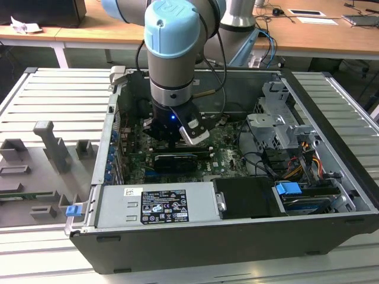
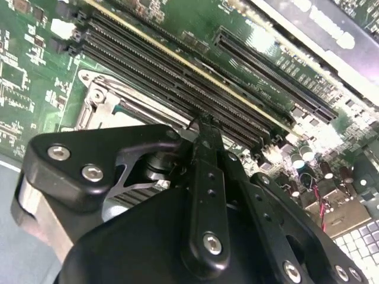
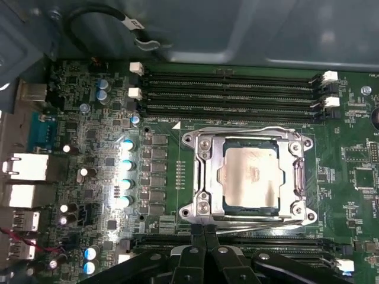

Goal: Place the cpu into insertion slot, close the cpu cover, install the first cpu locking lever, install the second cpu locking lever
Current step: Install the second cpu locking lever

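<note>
CPU [image 3: 251,177] is sitting in the insertion slot [image 3: 220,205] mid-motherboard [image 3: 89,118], between the two banks of memory slots [image 3: 231,89]. The cpu cover [image 3: 204,171] is lying down flat over it, chip top showing through the window. So placement and cover look done; my read is the work is now on the locking levers.

Gripper [image 3: 204,236] is hovering at the socket edge nearest the lower memory bank, fingertips [image 3: 196,234] pinched together, holding nothing, right by a thin lever wire [image 3: 260,222] running along that edge. Can't tell if it's latched. The next move calls for precise tip contact on that wire.
</note>
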Controlling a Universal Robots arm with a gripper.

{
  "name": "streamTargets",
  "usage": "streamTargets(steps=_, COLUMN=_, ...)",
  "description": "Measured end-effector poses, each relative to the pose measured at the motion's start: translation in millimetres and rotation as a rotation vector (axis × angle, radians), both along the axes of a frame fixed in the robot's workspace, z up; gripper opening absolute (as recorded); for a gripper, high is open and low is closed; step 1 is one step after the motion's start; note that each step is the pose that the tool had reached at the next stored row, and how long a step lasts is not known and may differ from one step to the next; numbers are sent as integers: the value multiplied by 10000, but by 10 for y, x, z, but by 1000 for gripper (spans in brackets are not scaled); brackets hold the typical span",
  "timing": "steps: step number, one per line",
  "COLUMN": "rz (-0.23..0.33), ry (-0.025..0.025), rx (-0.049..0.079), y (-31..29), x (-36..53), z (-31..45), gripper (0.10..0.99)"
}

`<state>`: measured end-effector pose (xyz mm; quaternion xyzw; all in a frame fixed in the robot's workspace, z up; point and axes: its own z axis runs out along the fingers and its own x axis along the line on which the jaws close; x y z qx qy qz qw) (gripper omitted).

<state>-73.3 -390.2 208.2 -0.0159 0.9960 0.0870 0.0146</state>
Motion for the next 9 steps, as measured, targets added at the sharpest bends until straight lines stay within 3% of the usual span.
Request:
streamTargets(steps=5, rz=-5, ry=-5, rx=288, y=-10, x=-35, z=-24, gripper=106)
streamTargets(steps=9, rz=2, ry=-2, rx=408, y=-11, x=-61, z=-69, gripper=106)
